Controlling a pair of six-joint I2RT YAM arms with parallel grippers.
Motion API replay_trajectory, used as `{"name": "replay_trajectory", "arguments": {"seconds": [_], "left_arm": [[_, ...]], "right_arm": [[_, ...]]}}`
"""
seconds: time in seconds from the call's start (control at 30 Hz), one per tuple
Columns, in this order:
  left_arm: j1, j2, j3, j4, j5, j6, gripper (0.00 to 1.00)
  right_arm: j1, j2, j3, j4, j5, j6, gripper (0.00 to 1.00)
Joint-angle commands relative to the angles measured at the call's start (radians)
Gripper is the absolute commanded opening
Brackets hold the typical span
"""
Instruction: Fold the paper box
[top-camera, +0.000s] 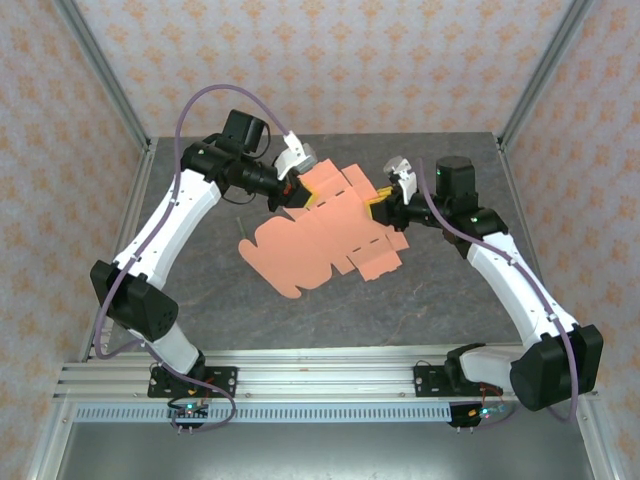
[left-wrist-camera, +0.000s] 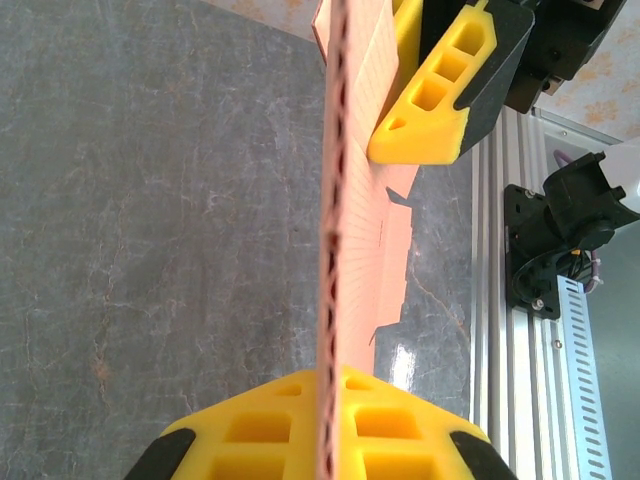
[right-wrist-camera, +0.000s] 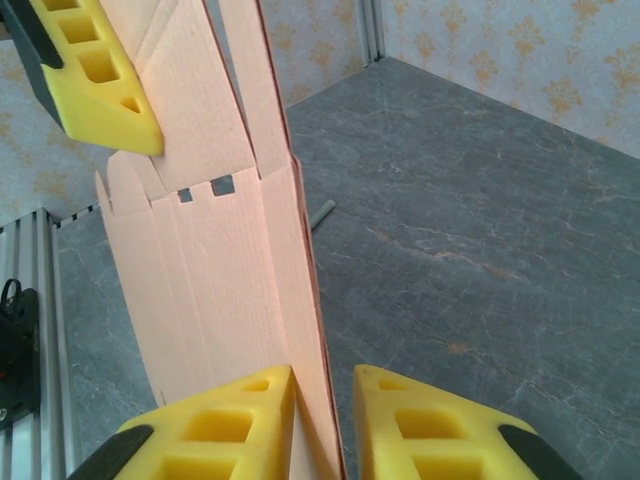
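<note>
— Grey marbled tabletop (top-camera: 300, 325), papered walls (top-camera: 330, 60) behind. What is in hand, starting from your side?

— Nearest me runs the aluminium rail (top-camera: 330, 378), both my bases bolted to it. Beyond it, over the middle of the table, the paper box (top-camera: 325, 240) hangs as a flat die-cut sheet with its flaps and tabs spread. Its far edge is lifted, and I cannot tell whether its near edge touches the surface. My left gripper (top-camera: 301, 194) pinches the far left corner. From that wrist the card runs edge-on between my pads (left-wrist-camera: 250, 435) with no gap. My right gripper (top-camera: 381, 205) is closing on the far right side. From that wrist the card stands between my fingers (right-wrist-camera: 235, 425) with a sliver of space on one side, so I judge it not yet pinched.

— Which step is that?

— An early one, by my reckoning: no wall is raised and no tab is tucked. One panel beside my right fingers looks angled along a score line. I judge the next move calls for one hand to hold a panel firm while the other turns its neighbour along the crease. Thin card may buckle if we pull against each other.

— Anything in the way?

— A small dark rod-like thing (top-camera: 240, 224) lies on the table just left of the sheet, too small to name. My two grippers sit near each other across the card, leaving little room to turn. Farther off stand the frame posts (top-camera: 105, 85).
</note>
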Motion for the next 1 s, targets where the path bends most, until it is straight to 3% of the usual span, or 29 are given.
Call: {"name": "replay_trajectory", "arguments": {"seconds": [0.0, 0.07, 0.2, 0.27, 0.33, 0.53, 0.77, 0.97], "left_arm": [[0.013, 0.005, 0.031, -0.019, 0.004, -0.018, 0.00], [0.016, 0.008, 0.031, -0.018, 0.004, -0.019, 0.00], [0.023, 0.017, 0.025, 0.002, 0.000, -0.051, 0.00], [0.023, 0.020, 0.000, 0.037, -0.008, -0.087, 0.27], [0.025, 0.013, -0.062, 0.086, -0.013, -0.097, 0.45], [0.069, 0.016, -0.184, 0.183, -0.017, -0.074, 0.68], [0.093, 0.089, -0.135, 0.142, -0.033, -0.001, 0.73], [0.093, 0.134, -0.113, 0.082, 0.064, 0.064, 0.72]], "right_arm": [[0.002, -0.022, -0.019, -0.007, 0.046, -0.021, 0.23], [0.002, -0.022, -0.029, 0.002, 0.073, -0.015, 0.20], [0.004, -0.008, -0.034, 0.016, 0.107, 0.007, 0.04], [0.006, 0.009, -0.020, 0.005, 0.091, 0.019, 0.00], [0.006, 0.022, -0.011, -0.014, 0.062, 0.028, 0.00], [0.005, 0.020, -0.020, -0.033, 0.001, 0.030, 0.00], [0.006, 0.034, 0.005, -0.070, -0.044, 0.017, 0.00], [0.005, 0.045, 0.020, -0.067, -0.019, 0.045, 0.00]]}}
